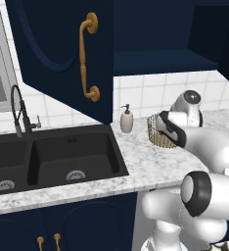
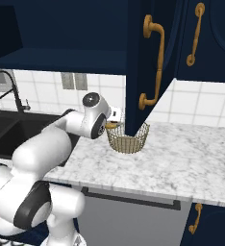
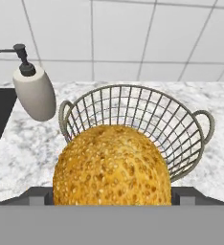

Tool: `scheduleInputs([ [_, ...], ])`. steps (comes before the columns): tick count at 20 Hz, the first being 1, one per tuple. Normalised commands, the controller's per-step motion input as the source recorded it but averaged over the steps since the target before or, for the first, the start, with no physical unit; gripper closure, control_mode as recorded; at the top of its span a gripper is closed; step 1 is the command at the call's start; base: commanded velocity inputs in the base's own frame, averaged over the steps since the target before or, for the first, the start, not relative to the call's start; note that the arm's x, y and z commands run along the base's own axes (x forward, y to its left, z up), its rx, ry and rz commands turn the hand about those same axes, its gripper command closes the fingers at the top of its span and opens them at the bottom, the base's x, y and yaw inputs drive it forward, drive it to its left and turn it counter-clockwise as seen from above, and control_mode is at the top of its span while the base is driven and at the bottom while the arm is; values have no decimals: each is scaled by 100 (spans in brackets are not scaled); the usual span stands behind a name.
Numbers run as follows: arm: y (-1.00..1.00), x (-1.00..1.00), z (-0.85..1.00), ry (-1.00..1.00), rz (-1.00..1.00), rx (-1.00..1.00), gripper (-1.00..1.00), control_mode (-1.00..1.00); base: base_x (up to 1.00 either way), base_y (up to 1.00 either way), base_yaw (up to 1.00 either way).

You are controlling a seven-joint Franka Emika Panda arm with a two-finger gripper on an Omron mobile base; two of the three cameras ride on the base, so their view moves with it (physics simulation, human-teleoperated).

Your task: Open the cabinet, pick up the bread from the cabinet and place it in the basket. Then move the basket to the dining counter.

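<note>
Bread (image 3: 112, 165), golden and seeded, sits closest to my hand camera, wedged between the two finger tips, so I log the pincer as spread wide and clamped on the loaf; just beyond it stands the wire basket (image 3: 138, 122) on the marbled counter (image 3: 23, 158), with a soap bottle (image 3: 34, 88) to the left near the tiled wall. Left base view: my white arm reaches right and far, its wrist covering part of the basket (image 1: 158, 137); soap bottle (image 1: 126, 119) just left of the basket; black double sink (image 1: 48, 157) further left; the cabinet (image 1: 62, 49) door hangs open above. Right base view: gripper (image 2: 113, 126) holds the bread (image 2: 110, 126) at the near-left rim of the basket (image 2: 129, 139), under the open cabinet (image 2: 148, 62) door.
</note>
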Motion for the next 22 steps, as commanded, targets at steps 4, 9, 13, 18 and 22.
scheduleInputs([
  [4, -19, 22, -38, 6, -3, 0, 100, -100, 0, 0, 0],
  [9, -11, 30, -32, 1, 0, 0, 100, -100, 0, 0, 0],
  [13, -4, 41, -36, 1, 0, 0, -100, -100, 0, 0, 0],
  [18, -27, 65, -22, 1, 0, 0, -100, -100, 0, 0, 0],
  [22, -42, 68, -13, 1, 0, 0, -100, -100, 0, 0, 0],
])
